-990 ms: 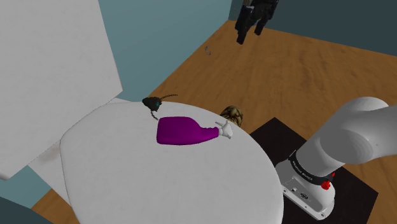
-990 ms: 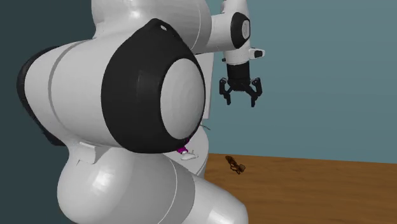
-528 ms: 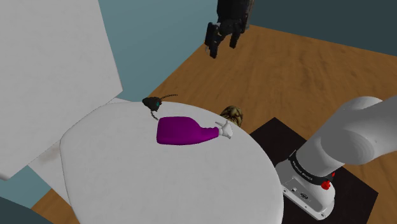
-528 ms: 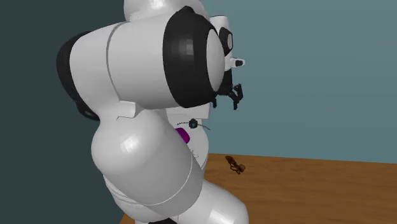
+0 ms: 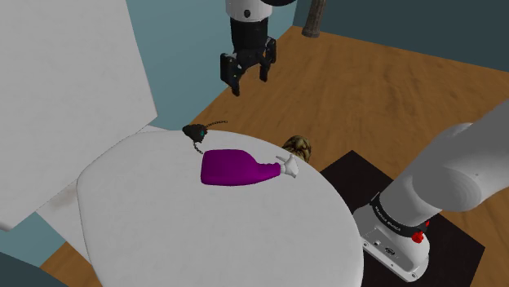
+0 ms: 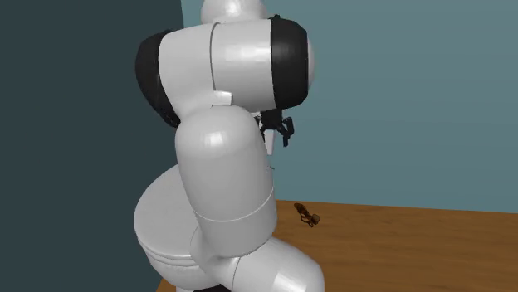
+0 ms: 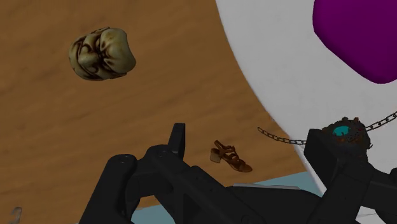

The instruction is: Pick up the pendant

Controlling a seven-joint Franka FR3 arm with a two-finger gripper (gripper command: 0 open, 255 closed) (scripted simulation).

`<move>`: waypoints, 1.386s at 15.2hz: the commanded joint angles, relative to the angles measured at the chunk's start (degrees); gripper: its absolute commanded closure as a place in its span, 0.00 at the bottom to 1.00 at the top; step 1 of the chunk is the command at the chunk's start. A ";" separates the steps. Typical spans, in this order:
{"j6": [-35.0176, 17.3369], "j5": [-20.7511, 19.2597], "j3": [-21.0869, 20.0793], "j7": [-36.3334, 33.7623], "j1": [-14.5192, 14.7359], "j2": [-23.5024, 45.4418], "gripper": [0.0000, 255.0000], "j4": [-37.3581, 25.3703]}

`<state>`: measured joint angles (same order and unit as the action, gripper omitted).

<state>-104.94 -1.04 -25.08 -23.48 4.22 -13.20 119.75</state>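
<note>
Pendant [image 5: 196, 131] lies on the white table [image 5: 204, 236] beside a purple bottle [image 5: 236, 168].

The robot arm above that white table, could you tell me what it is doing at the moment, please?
The arm's black gripper hangs open and empty in the air, clear of the white table. The pendant it is meant to pick up lies untouched on the table near its edge, chain trailing, beside a purple bottle. Nothing is grasped yet.
</note>
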 commanded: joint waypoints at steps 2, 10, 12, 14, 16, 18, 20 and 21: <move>-0.43 -1.74 -2.60 -4.41 0.61 6.84 0.00 -4.17; 1.30 -8.58 -6.49 -15.79 5.55 26.28 0.00 -18.51; 2.03 -9.84 -6.51 -17.52 7.12 29.98 0.00 -21.74; 0.66 -10.10 -6.35 -17.74 7.20 30.40 0.00 -20.72; -0.70 -10.41 -6.24 -17.98 7.24 30.88 0.00 -19.76; -2.03 -10.75 -6.11 -18.24 7.30 31.40 0.00 -18.86; -3.08 -11.03 -6.01 -18.45 7.35 31.84 0.00 -18.18; -3.07 -11.04 -6.00 -18.45 7.35 31.85 0.00 -18.19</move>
<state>-107.77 -12.05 -31.10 -41.92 11.59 18.65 101.34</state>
